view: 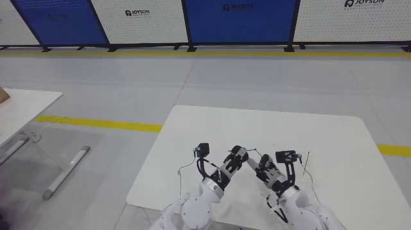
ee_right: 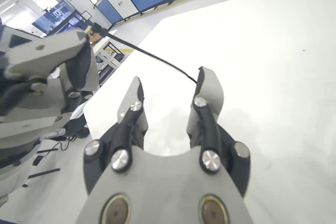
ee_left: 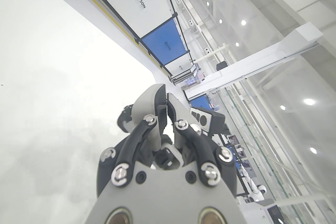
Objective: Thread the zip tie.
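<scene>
Right hand (ee_right: pixel 168 75) is spread; the zip tie (ee_right: pixel 147 54) tail reaches its one finger, the long axis slanting back to the left hand (ee_left: pixel 166 101), pressed together, apparently pinching near the head.

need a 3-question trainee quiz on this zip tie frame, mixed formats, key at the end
1. True or false: the right tool is shut on the zip tie.
2. Which tool grips the zip tie near its head? A) left tool B) right tool C) neither
3. Fill in: both tools are over a white ____.

Key
1. False. Its fingers stand open, and the tie's free end only reaches one of them.
2. A. The left tool is shut, and the tie's head sticks out past its tip.
3. table
</scene>
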You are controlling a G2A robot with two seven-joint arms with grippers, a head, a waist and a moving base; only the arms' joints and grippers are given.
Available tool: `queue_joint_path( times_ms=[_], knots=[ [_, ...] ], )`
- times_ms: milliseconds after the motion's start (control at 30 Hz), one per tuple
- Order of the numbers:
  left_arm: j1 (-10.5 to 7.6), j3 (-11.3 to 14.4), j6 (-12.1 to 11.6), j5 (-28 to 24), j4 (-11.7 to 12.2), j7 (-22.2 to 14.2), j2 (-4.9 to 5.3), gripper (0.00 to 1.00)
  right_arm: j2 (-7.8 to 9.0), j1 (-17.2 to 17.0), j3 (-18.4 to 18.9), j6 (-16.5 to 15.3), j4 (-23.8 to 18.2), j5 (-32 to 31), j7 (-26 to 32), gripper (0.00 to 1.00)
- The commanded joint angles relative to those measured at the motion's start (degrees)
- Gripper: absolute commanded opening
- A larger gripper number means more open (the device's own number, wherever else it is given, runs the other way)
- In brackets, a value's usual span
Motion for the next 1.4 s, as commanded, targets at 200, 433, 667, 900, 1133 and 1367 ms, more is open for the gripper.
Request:
queue_joint_path(
  times_ms=[200,433,667,900,1133,1367],
  knots=[
    [0.69,-2.0,0.4,-0.9,-0.3,1.2,0.16,0.00,1.35,-8.5,11.1,-4.0,-7.7,9.5,-6.1,1.00],
    [1.07,-3.3,1.1,-0.3,0.6,4.0,0.17,0.00,1.91,-14.1,18.8,-7.3,-10.0,18.9,-9.7,1.00],
    [1.10,-3.2,1.1,-0.3,0.6,4.1,0.15,0.00,1.91,-14.1,18.8,-7.3,-10.0,18.9,-9.7,1.00],
    [1.10,-3.2,1.1,-0.3,0.6,4.1,0.15,0.00,1.91,-14.1,18.8,-7.3,-10.0,18.9,-9.7,1.00],
    [0.29,-3.4,3.8,-0.4,2.1,8.6,-0.29,0.00,1.91,-14.1,18.8,-7.3,-10.0,18.9,-9.7,1.00],
    [0.07,-3.2,4.0,-1.0,2.6,9.1,-0.44,0.00,1.91,-14.1,18.8,-7.3,-10.0,18.9,-9.7,1.00]
  ],
)
